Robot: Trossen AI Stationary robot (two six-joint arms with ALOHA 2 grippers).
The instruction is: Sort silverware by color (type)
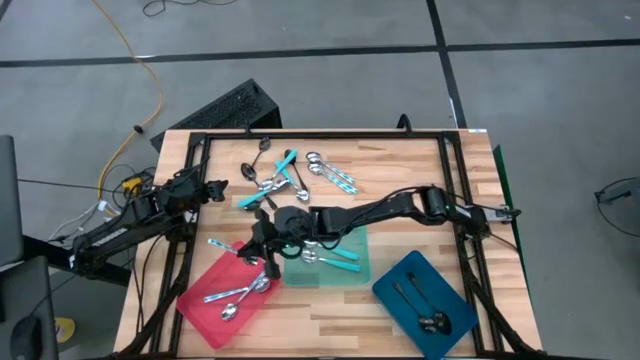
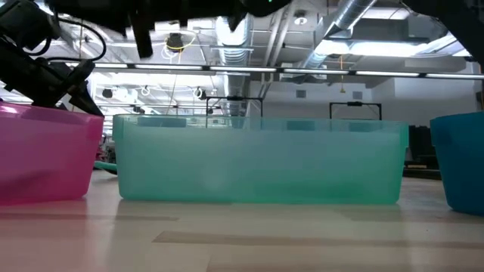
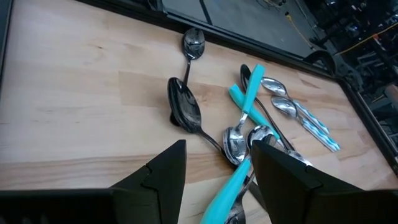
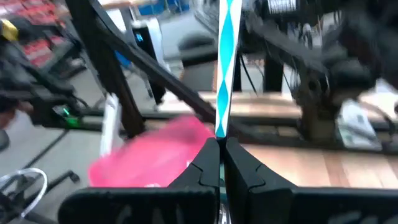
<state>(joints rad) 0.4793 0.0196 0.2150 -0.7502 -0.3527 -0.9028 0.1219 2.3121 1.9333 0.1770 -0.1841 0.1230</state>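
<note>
My right gripper (image 4: 221,146) reaches from the table's right to the middle (image 1: 262,245). It is shut on a spoon with a turquoise-and-white striped handle (image 4: 225,56), above the far corner of the red tray (image 1: 215,310). Loose silverware (image 1: 290,178) lies in a heap on the far part of the table: dark, silver and turquoise-handled spoons (image 3: 249,93). My left gripper (image 3: 214,180) stands open at the table's left (image 1: 215,188), short of that heap, with nothing between its fingers. My right gripper pinches the striped handle (image 4: 220,127) between its two fingertips. The fingers come nearly level from the table's right. The handle sticks out beyond the fingertips (image 1: 222,245), lifted clear of the table. The spoon's bowl shows on the other side of the fingers.
The red tray holds silver spoons (image 1: 238,293), the teal tray (image 1: 345,272) turquoise-handled ones, and the blue tray (image 1: 450,290) dark ones. The trays stand in a row along the near side (image 2: 261,162). A dark frame (image 1: 330,135) rims the table.
</note>
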